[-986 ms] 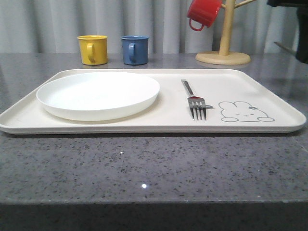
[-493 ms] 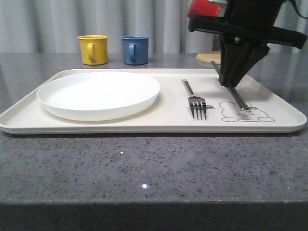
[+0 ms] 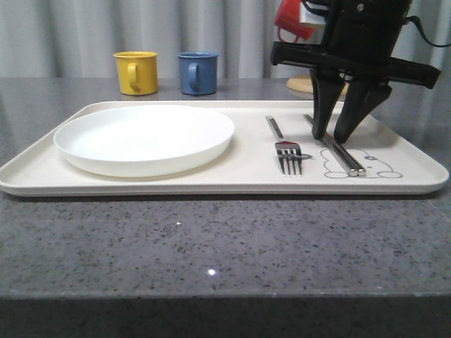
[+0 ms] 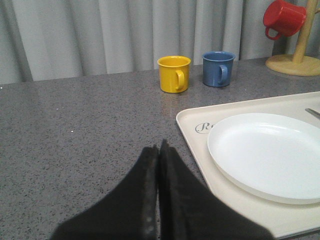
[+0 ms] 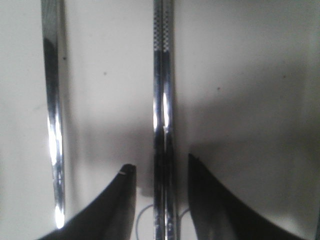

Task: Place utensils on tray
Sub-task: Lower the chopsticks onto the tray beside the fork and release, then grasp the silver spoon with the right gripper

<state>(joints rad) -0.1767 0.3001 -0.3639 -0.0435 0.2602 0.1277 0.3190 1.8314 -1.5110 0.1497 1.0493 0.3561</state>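
The cream tray (image 3: pixel 211 189) holds a silver fork (image 3: pixel 285 146) and, to its right, a pair of silver chopsticks (image 3: pixel 338 151) lying flat across the rabbit drawing. My right gripper (image 3: pixel 330 137) hangs just over the chopsticks, open, one finger on each side and neither touching them. In the right wrist view the chopsticks (image 5: pixel 163 100) run between the spread fingers of that gripper (image 5: pixel 160 162), with the fork handle (image 5: pixel 52 110) alongside. My left gripper (image 4: pixel 159 147) is shut and empty over the grey table, left of the tray (image 4: pixel 192 117).
A round white plate (image 3: pixel 144 137) fills the tray's left half. Behind the tray stand a yellow mug (image 3: pixel 135 72) and a blue mug (image 3: pixel 197 72). At the back right a red mug (image 3: pixel 292 21) hangs on a wooden mug tree (image 3: pixel 303 84).
The right arm came in with the chopsticks held tilted onto the tray. Its fingers have since opened and the chopsticks now lie flat beside the fork.
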